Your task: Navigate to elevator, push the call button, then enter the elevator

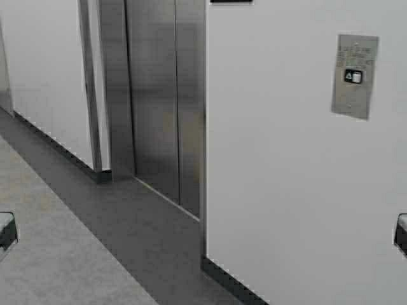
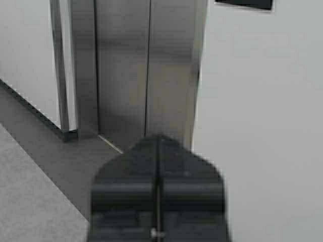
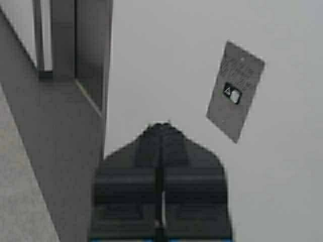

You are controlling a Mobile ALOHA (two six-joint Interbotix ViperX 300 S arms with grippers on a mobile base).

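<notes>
Straight ahead, the elevator (image 1: 162, 108) stands with its two steel door panels closed, set back in the white wall to the left. Well to the right of it, the call button (image 1: 354, 76) sits on its grey plate, high on the wall. Both arms are moving, held up; the left gripper (image 2: 158, 138) and right gripper (image 3: 160, 126) each have fingers pressed together, holding nothing.

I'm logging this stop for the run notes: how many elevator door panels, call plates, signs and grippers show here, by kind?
Door panels: 2, shut
Call plate: 1
Dark sign above: 1
Grippers: 2, left gripper and right gripper, fingers shut
Total: 6
</notes>
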